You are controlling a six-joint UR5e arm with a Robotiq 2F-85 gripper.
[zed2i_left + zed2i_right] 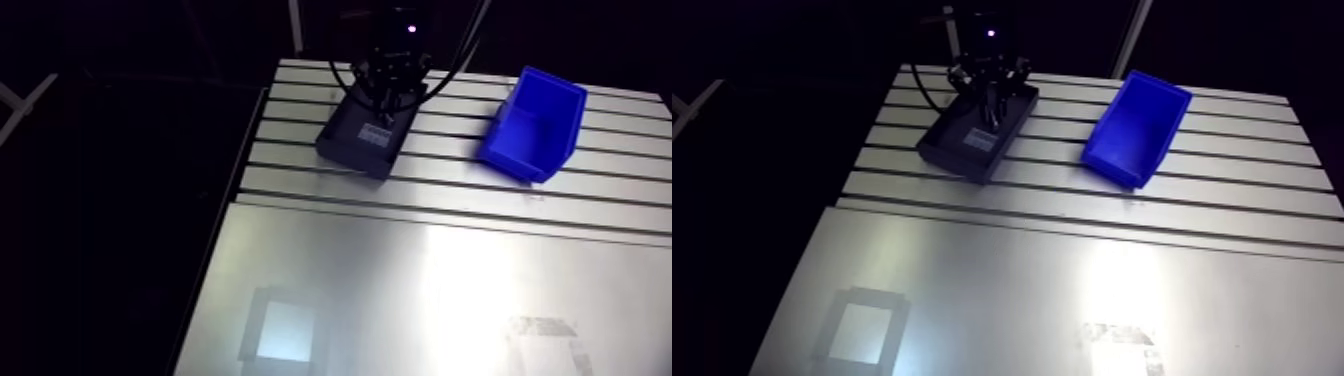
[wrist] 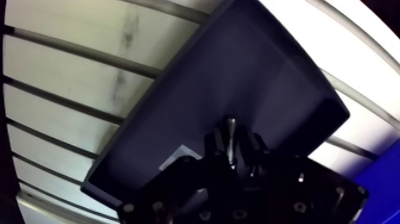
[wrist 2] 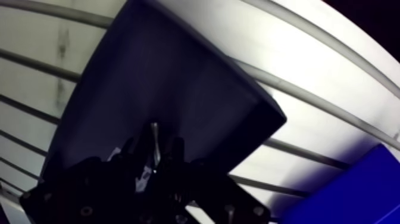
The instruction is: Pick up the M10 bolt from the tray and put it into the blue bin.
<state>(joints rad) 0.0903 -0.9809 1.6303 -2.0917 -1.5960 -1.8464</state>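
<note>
The smooth plate of the surface [image 1: 420, 290] lies nearest. Beyond it, on the slotted part, sits the dark tray [image 1: 350, 158]. The gripper [image 2: 233, 142] hangs over the tray's floor, its fingers [image 2: 213, 143] pinching the M10 bolt [image 2: 231, 126]. The blue bin [image 1: 530, 125] stands apart, beside the tray.

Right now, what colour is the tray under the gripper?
Dark, near-black tray, seen best in the wrist view, where the gripper is shut on the bolt.

slotted table [image 1: 455, 185], smooth metal sheet [image 1: 400, 295]
</note>
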